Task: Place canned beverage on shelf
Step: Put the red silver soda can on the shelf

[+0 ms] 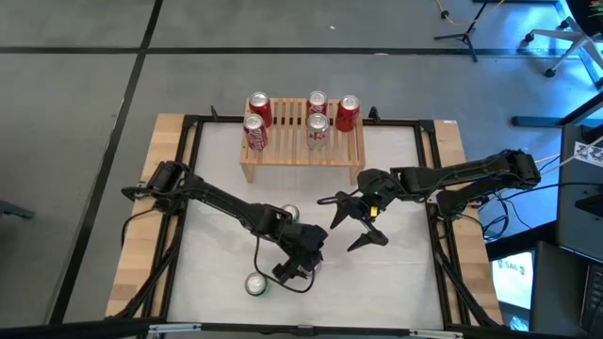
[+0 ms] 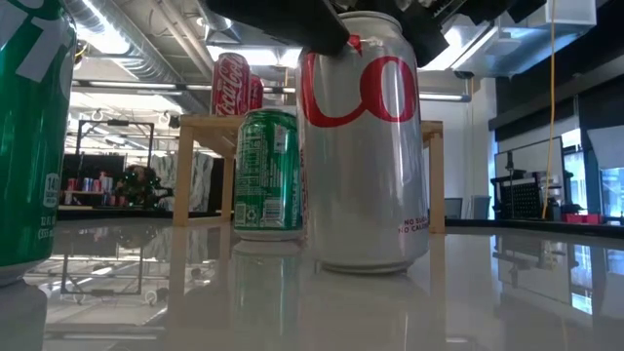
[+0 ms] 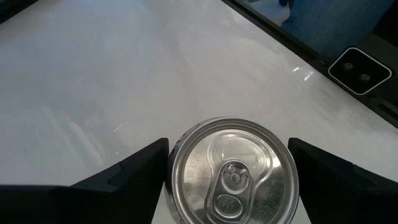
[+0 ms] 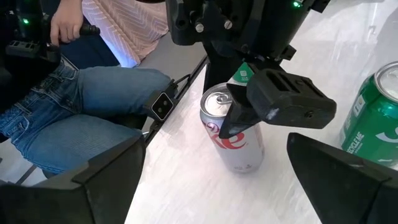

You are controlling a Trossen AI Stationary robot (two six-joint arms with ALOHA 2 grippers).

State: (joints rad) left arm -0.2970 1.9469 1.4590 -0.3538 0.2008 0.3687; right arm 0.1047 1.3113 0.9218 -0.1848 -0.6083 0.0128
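A silver canned beverage (image 3: 233,174) with red lettering stands upright on the white table near its front edge, with my left gripper (image 1: 300,256) part open around it. The light-wood shelf (image 1: 287,151) stands at the far edge with several red cans (image 1: 259,111) on its slats. My right gripper (image 1: 347,222) hangs open above the table's middle, right of the silver can (image 4: 233,140), with nothing between its fingers. My left gripper holds its two fingers open around the silver can, on opposite sides of the wall just under the top rim (image 3: 176,163). The fingers (image 4: 280,99) come slanting down from above. The can stands upright with its base (image 2: 370,263) on the table.
Two green cans stand on the table: one (image 1: 256,283) at the front edge left of the silver can, one (image 1: 290,215) just beyond my left arm. A black frame (image 1: 429,188) rims the table. A seated person's legs (image 4: 81,106) show past the near edge.
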